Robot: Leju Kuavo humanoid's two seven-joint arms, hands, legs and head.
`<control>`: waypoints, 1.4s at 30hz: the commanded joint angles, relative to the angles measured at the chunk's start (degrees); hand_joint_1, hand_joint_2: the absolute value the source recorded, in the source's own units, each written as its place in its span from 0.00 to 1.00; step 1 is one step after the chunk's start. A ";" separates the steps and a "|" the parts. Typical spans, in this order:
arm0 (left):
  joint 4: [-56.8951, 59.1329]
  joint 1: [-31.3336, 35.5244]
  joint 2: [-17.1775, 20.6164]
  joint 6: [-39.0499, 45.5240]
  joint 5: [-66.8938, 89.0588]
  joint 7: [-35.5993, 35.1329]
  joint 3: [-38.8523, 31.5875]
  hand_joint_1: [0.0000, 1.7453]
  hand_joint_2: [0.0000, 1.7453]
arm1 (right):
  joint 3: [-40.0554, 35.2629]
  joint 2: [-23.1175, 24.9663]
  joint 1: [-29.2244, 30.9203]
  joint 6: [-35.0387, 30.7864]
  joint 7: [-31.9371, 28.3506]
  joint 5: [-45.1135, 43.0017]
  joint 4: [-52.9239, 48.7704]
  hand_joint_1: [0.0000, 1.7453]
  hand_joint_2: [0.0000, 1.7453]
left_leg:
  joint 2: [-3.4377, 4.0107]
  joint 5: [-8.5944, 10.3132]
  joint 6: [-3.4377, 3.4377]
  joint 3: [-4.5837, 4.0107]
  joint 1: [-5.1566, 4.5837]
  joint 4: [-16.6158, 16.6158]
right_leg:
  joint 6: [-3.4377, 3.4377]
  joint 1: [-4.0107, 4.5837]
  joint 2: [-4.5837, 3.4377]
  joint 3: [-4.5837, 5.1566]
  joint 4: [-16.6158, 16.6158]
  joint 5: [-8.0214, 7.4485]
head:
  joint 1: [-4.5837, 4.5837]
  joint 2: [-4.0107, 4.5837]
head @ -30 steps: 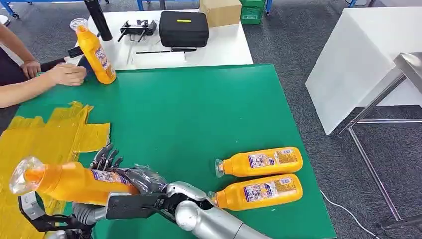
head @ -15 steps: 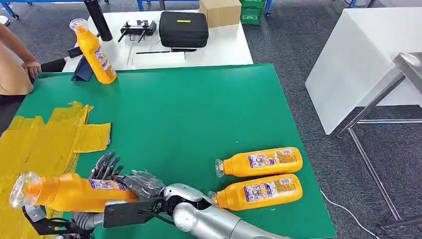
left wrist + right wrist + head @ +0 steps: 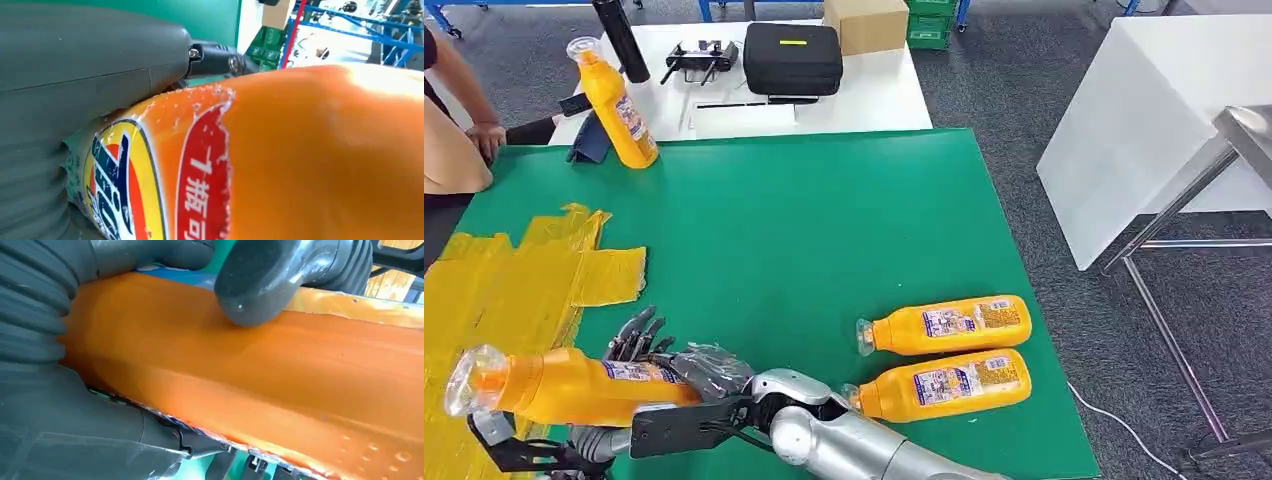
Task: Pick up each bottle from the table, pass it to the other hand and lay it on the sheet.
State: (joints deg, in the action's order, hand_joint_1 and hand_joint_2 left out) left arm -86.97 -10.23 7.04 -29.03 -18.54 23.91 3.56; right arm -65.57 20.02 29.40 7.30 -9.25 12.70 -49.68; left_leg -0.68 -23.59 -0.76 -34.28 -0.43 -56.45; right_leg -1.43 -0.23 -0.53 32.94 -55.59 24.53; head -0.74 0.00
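An orange bottle [image 3: 574, 385] with a clear cap lies sideways in the air over the near left of the green table [image 3: 804, 230], cap towards the yellow sheet [image 3: 514, 280]. My right hand [image 3: 679, 365] reaches across and grips its base, thumb [image 3: 260, 285] pressed on the body [image 3: 300, 380]. My left hand [image 3: 589, 440] is closed on the bottle; its wrist view has the label [image 3: 150, 190] right against the palm, fingers hidden. Two more orange bottles [image 3: 944, 325] [image 3: 944, 385] lie side by side at the near right. A third bottle [image 3: 619, 105] stands tilted at the far left.
A person [image 3: 454, 150] leans in at the far left edge. Behind the green table a white table carries a black case [image 3: 792, 58], a cardboard box [image 3: 866, 22] and tools. A white table [image 3: 1144, 130] and a metal frame stand on the right.
The person's hand has moved away from the far standing bottle and pulled back to the left. The held bottle has sunk slightly and drifted left with my right hand.
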 commanded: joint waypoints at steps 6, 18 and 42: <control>2.32 3.91 -2.44 -0.94 -2.79 0.32 -0.81 1.00 1.00 | -2.37 -1.65 -1.75 -0.97 -0.85 -0.05 4.06 1.00 1.00 | -0.21 0.03 0.07 0.16 0.03 0.10 | 0.01 0.04 0.28 -0.26 0.12 0.05 | 0.00 0.00; 2.49 4.05 -2.66 -1.36 -2.96 0.31 -1.11 1.00 1.00 | -0.80 -2.11 -1.88 -1.20 -0.97 -0.38 3.93 1.00 1.00 | -0.25 0.01 0.09 0.23 0.06 0.07 | 0.01 0.06 0.36 -0.35 0.12 0.08 | 0.00 0.00; -11.89 -1.32 -7.13 36.10 48.06 5.07 -29.67 1.00 1.00 | 33.62 -26.77 -23.50 -7.01 -0.74 7.90 -33.56 0.00 0.00 | -0.32 -0.17 0.04 0.19 0.00 -0.05 | -0.04 0.03 0.29 -0.40 0.05 0.18 | 0.04 0.00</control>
State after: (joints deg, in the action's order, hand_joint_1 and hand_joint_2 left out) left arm -96.63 -10.78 4.46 0.68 19.48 28.20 -18.65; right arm -40.45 0.87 12.77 -0.63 -9.55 19.00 -72.00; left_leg -0.88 -23.62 -0.79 -34.35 -0.45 -56.46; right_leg -1.45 -0.23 -0.47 32.95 -55.58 24.53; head -0.70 0.00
